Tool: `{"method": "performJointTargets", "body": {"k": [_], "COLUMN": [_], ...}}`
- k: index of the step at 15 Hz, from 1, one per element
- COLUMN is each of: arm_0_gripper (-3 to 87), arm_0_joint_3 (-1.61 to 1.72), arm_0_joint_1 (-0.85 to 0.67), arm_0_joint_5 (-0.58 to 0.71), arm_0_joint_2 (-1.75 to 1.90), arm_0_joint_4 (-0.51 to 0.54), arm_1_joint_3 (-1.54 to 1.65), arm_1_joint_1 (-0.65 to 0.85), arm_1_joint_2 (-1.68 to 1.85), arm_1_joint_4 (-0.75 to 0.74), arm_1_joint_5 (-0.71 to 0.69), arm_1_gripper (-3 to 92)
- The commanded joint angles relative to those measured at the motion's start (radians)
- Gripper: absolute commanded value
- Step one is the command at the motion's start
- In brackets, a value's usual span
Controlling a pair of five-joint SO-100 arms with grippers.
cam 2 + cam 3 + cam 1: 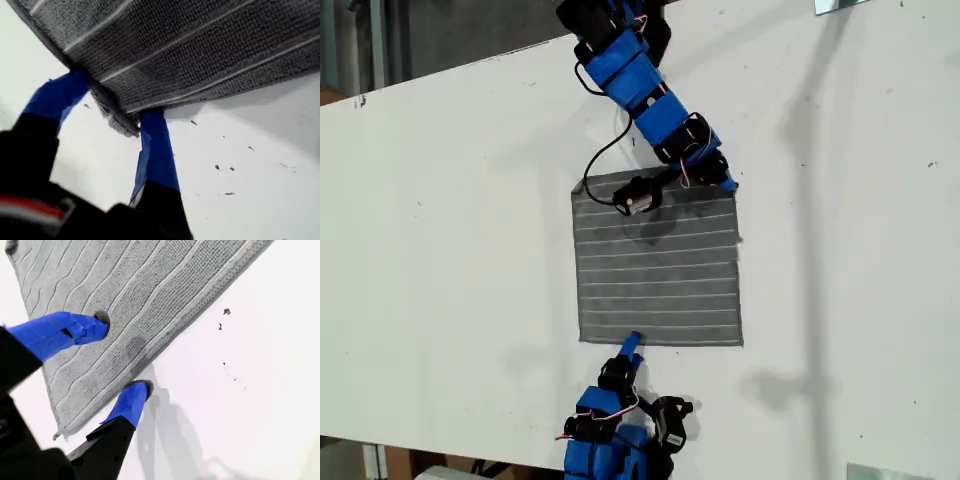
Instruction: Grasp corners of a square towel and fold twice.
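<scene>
My first end effector [117,107] straddles a corner [122,125] of the towel [657,265]. My second end effector [122,352] stands partly open, straddling the towel's hem on the counter [440,250].

Looks like a robotics lab: a plain white bench [440,250] carrying two small blue arms with exposed wiring, bare floor beyond its edge.
</scene>
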Motion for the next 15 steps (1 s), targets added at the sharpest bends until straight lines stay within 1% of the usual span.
{"method": "performJointTargets", "body": {"k": [1, 2, 3, 4, 5, 6, 7, 9, 10, 12, 14, 15], "arm_0_gripper": [23.5, 23.3, 23.3, 23.1, 22.7, 22.4, 22.3, 22.3, 22.5, 22.6, 22.7, 22.7], "arm_0_joint_3": [-0.006, -0.025, -0.121, -0.264, -0.393, -0.494, -0.572, -0.724, -0.842, -1.035, -1.072, -1.069], "arm_0_joint_1": [-0.006, 0.015, 0.057, 0.101, 0.14, 0.175, 0.215, 0.321, 0.37, 0.43, 0.456, 0.466], "arm_0_joint_5": [0.009, 0.0, -0.035, -0.075, -0.08, -0.071, -0.06, -0.061, -0.074, -0.087, -0.101, -0.112], "arm_0_joint_2": [0.02, 0.009, -0.067, -0.164, -0.219, -0.252, -0.291, -0.479, -0.623, -0.821, -0.857, -0.861], "arm_0_joint_4": [-0.018, -0.006, 0.087, 0.215, 0.295, 0.337, 0.347, 0.273, 0.272, 0.302, 0.307, 0.308], "arm_1_joint_3": [-0.038, -0.043, -0.044, -0.043, -0.043, -0.046, -0.051, -0.057, -0.071, -0.178, -0.288, -0.302], "arm_1_joint_1": [0.005, -0.002, -0.003, 0.003, 0.009, 0.011, 0.011, 0.006, 0.005, 0.006, 0.018, 0.029], "arm_1_joint_2": [0.006, 0.006, 0.008, 0.008, 0.005, 0.002, 0.002, 0.002, 0.0, -0.043, -0.097, -0.109], "arm_1_joint_4": [-0.006, 0.0, 0.009, 0.011, 0.011, 0.009, 0.014, 0.026, 0.035, 0.117, 0.178, 0.176], "arm_1_joint_5": [-0.011, -0.009, -0.006, -0.006, -0.011, -0.011, -0.012, -0.018, -0.032, -0.069, -0.115, -0.132], "arm_1_gripper": [-0.1, -0.1, -0.1, -0.1, -0.1, -0.1, -0.1, -0.1, -0.1, -0.1, -0.1, -0.1]}}
